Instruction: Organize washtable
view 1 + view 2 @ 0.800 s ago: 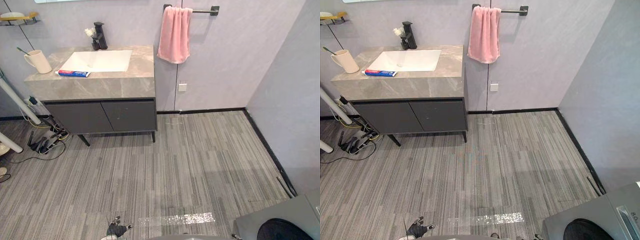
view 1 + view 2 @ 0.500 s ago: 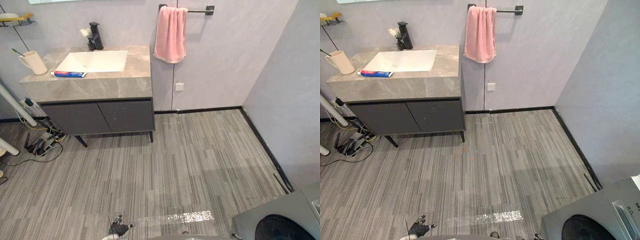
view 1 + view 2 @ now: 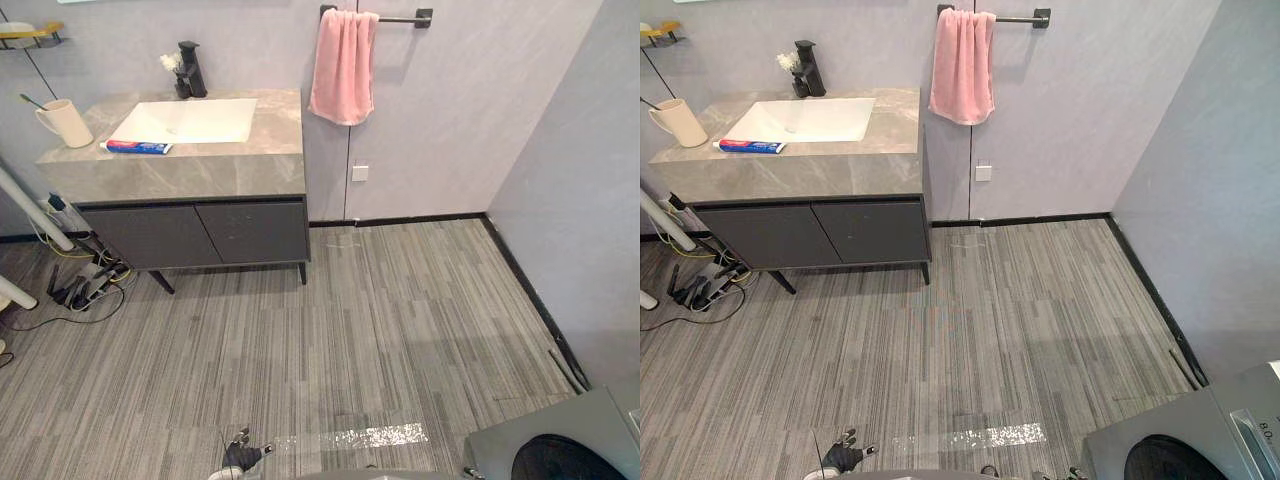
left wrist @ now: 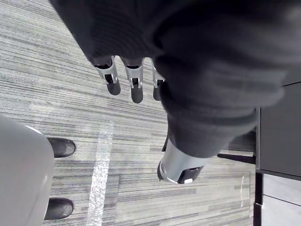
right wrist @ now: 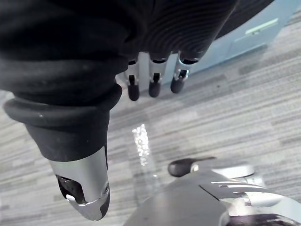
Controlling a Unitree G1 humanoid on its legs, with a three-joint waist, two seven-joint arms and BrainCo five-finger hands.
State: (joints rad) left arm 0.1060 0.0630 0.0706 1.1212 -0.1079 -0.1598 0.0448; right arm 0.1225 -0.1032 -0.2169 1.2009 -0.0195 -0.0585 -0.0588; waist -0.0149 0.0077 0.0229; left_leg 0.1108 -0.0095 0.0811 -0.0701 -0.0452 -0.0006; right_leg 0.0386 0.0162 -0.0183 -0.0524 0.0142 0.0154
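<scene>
The left hand and right hand hung empty, fingers loose, well apart from the washtable. The best move was probably to walk up square to it before reaching for the toothpaste or cup.

A red-and-blue toothpaste tube lies flat on the grey washtable, a beige cup standing upright near it.

The view's edges are cutting off the shelf at the upper left, the machine at the lower right and the left robot hand below, while the white thing beside the tap is showing too small to tell.
</scene>
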